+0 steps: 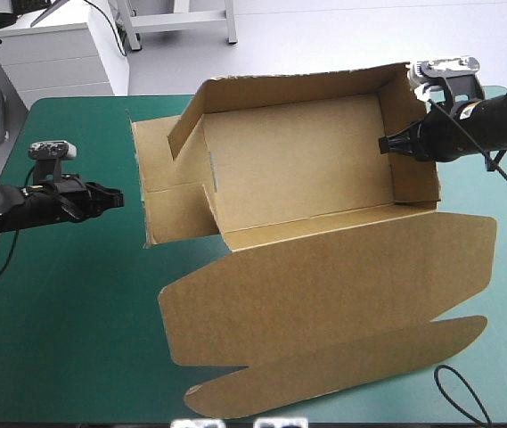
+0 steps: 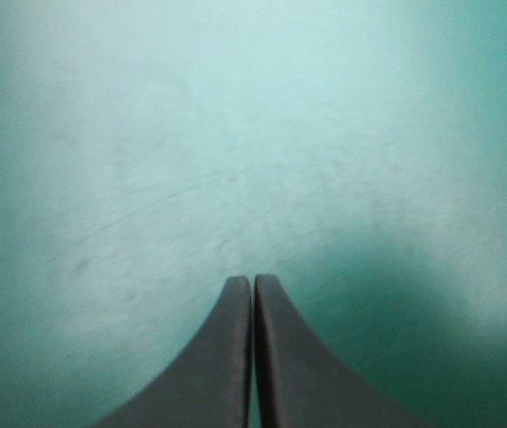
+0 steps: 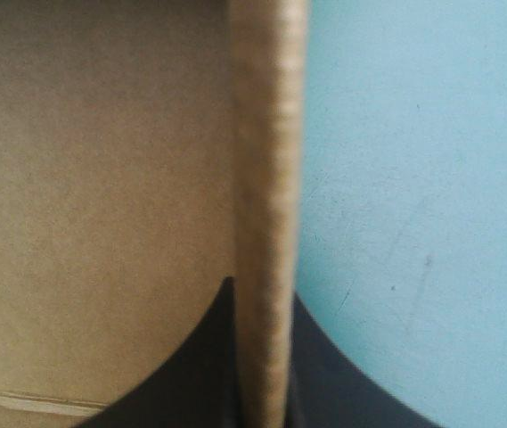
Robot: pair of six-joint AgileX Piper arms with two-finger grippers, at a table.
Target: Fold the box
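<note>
Right gripper (image 1: 394, 143) in the high view pinches the box's (image 1: 298, 160) raised right wall (image 1: 411, 165), probably to hold it upright while the left flaps (image 1: 168, 209) are not yet raised; the lid (image 1: 324, 285) lies flat toward the near edge. Left gripper (image 1: 118, 198) is near those flaps, not touching them.

Left wrist view: its fingers (image 2: 226, 357) are pressed together in one arch, with only cover (image 2: 235, 134) ahead.

Right wrist view: the fingers (image 3: 204, 357) are all but closed on the wall's edge, with board on one side and cover on the other.
</note>
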